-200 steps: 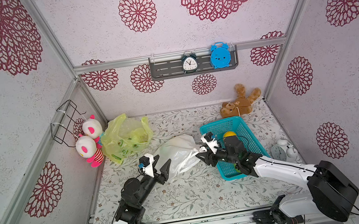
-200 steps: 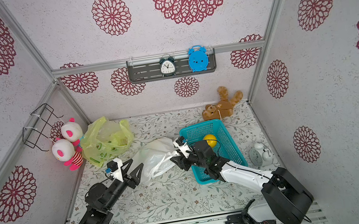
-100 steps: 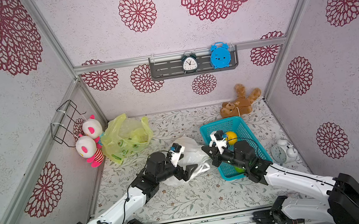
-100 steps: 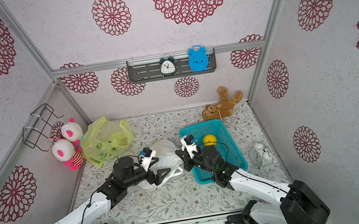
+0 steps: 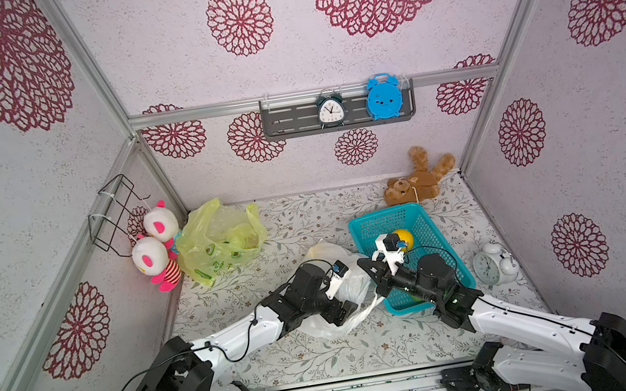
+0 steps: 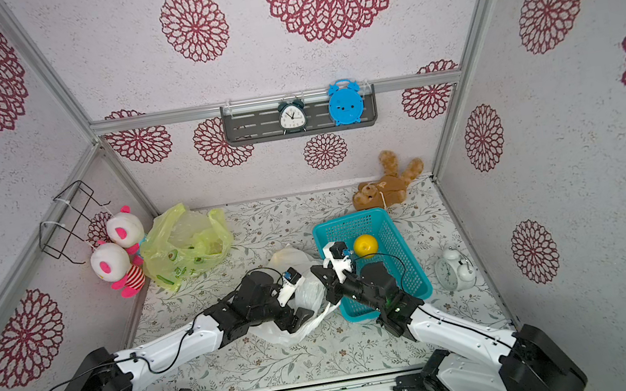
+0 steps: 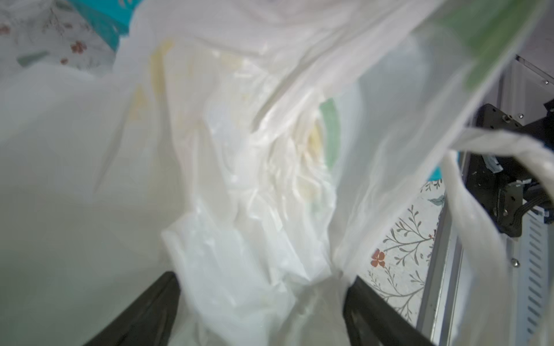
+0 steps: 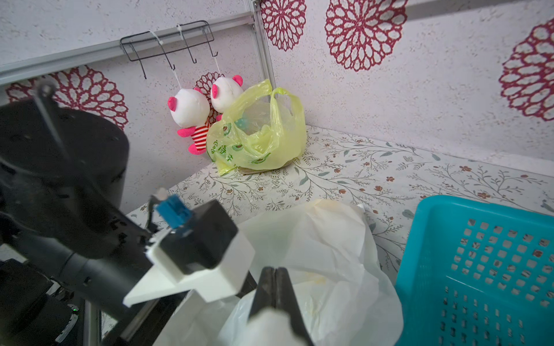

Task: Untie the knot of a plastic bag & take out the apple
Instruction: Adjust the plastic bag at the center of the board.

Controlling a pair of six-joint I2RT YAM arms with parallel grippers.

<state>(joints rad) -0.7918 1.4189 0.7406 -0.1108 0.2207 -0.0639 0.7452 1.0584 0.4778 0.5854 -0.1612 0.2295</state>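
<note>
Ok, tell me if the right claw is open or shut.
Shut: the right wrist view shows the right claw with fingers pressed together. Whether it pinches the white bag, cannot tell.

Right claw closed, white bag behind, teal basket

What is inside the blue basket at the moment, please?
A yellow fruit lies in the blue basket, near its far end. The right arm reaches over the near half, so whatever lies under it is mostly hidden; only a bit of something green peeks out.
</note>
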